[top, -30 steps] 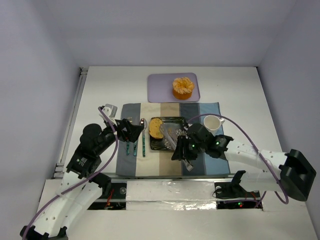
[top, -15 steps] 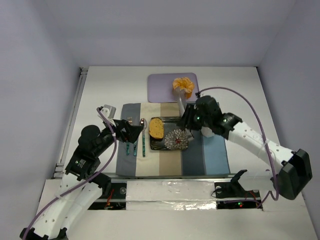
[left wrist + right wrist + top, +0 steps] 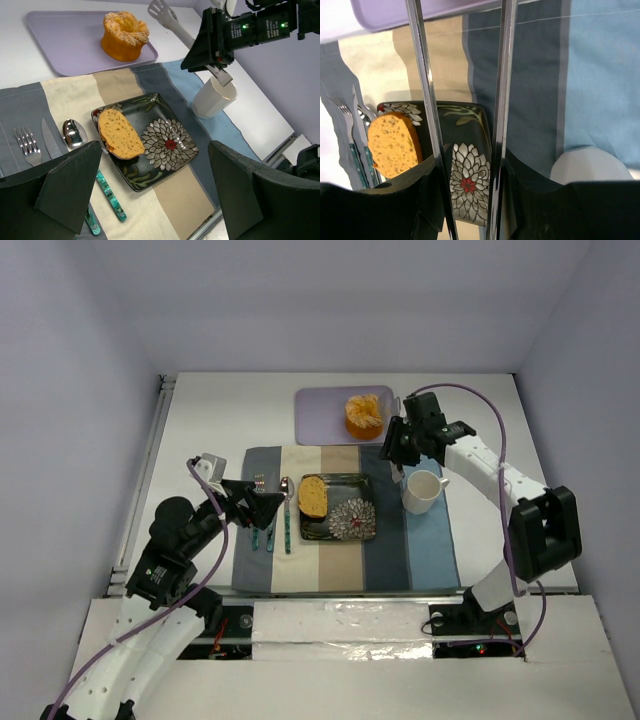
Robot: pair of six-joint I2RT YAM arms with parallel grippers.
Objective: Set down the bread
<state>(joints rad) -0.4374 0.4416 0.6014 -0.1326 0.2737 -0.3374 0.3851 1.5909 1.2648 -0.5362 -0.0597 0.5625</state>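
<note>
Bread (image 3: 313, 497), oval and golden with a browner crust, lies on the left part of the dark flowered plate (image 3: 350, 530). The plate rests on the striped placemat (image 3: 420, 550) on the desk (image 3: 200, 420). My right gripper (image 3: 400, 445), raised near the white cup (image 3: 424, 488) and the right edge of the lavender tray (image 3: 320, 415), is clenched on metal tongs (image 3: 426, 100), whose two arms run between its fingers. My left gripper (image 3: 255, 505) hangs released, jaws wide apart, above the fork (image 3: 27, 145) and spoon (image 3: 72, 134) left of the plate. An orange ring-shaped cake (image 3: 365, 415) sits on the tray.
</note>
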